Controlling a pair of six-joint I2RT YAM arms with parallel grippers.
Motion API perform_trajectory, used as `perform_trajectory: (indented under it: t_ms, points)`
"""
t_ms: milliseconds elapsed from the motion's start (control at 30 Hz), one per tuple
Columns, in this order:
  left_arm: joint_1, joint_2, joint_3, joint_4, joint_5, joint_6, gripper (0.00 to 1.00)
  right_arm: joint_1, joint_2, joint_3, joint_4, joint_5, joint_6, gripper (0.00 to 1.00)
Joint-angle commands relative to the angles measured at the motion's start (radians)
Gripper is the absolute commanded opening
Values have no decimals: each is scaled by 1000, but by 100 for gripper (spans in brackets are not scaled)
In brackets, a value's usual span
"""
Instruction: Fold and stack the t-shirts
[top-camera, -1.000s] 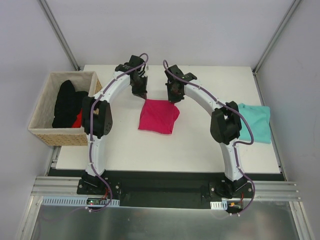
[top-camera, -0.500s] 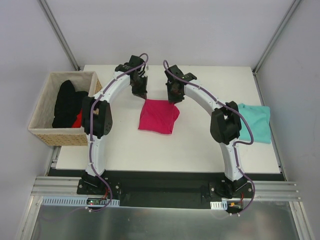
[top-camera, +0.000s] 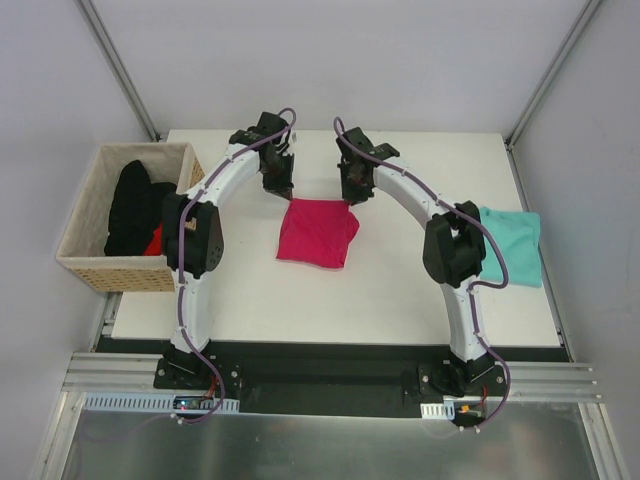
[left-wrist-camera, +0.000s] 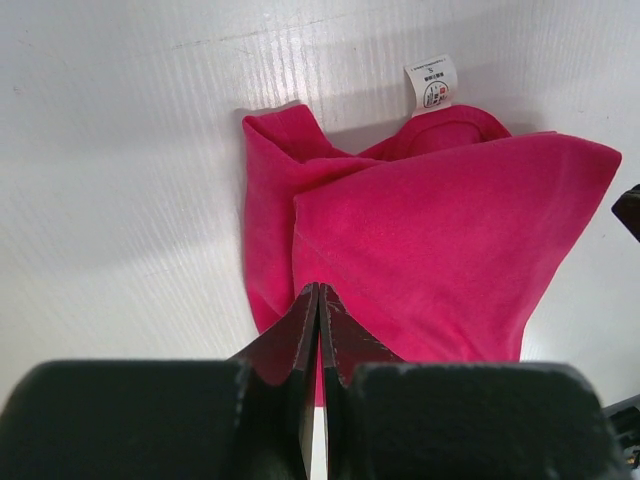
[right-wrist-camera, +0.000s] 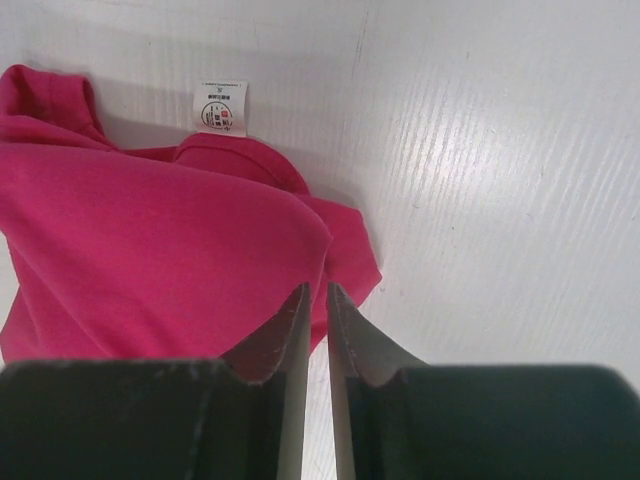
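Found the left jaws pressed fully together, tips hovering above the magenta t-shirt (top-camera: 317, 233) at its 11 o'clock corner; could not tell whether any cloth was pinched. Found the right jaws a sliver apart, bare table (top-camera: 400, 290) showing through the gap, tips at the shirt's 1 o'clock corner, nothing clamped. Saw that shirt folded into a rough square mid-table. Noted the teal t-shirt (top-camera: 512, 245) toward 3 o'clock at the table's edge, partly covered by the right arm's elbow (top-camera: 452, 250). Noted a wicker basket (top-camera: 85, 262) toward 9 o'clock, holding a black garment (top-camera: 132, 210) and a red cloth (top-camera: 155, 240). Caught the white neck label (left-wrist-camera: 432, 85) only in the wrist views, flat on the table just beyond the collar.
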Motion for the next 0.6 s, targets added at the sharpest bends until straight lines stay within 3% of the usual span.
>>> perform_trajectory:
  t_ms: [0,167,333,567]
  points:
    - [1,-74,-5,-5,-8,-1,0,5,-22,7,-12,-24,17,13]
    - [1,-91,-22,-5,-3,-4,0,12,-37,-22,-9,-7,25,12]
    - [1,-113,-69,-7,1,-8,0,12,-38,-35,-6,16,20,25]
    - [-3,-237,-244,4,-26,-44,0,9,-34,10,-17,25,-4,28]
